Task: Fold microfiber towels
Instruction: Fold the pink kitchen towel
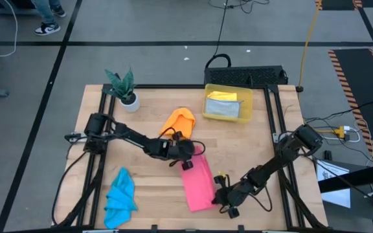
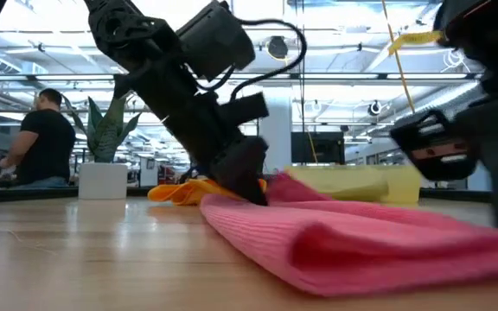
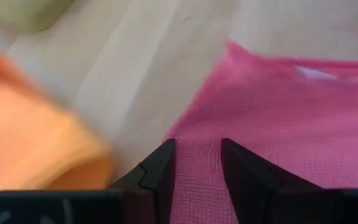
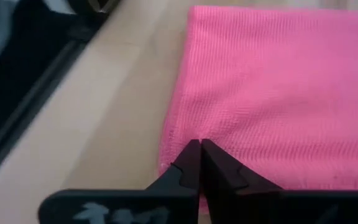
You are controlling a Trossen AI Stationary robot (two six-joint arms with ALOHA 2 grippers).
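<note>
**Both grippers on the pink towel**

Your pink towel point(image 1: 197, 183) lies folded into a long strip near the front middle of the tabletop point(image 1: 258, 145), running from mid-table toward the front edge. Your left gripper point(image 1: 188, 162) is down on its far end, and the wrist view shows its jaws part open with pink cloth between the fingers point(image 3: 157, 174). Your right gripper point(image 1: 222, 197) sits at the near end by the strip's right edge; its jaws are closed together, tips at the towel's edge, and you cannot tell whether any cloth is pinched between them.

The orange towel point(image 1: 178, 121) lies bunched just behind the left gripper. The blue towel point(image 1: 120, 197) is crumpled at the front left corner, well apart from the others. In the yellow bin point(image 1: 228, 105) at the back you can see the yellow towel point(image 1: 222, 96) and the grey towel point(image 1: 224, 109). A potted plant point(image 1: 125, 88) stands at the back left.
</note>
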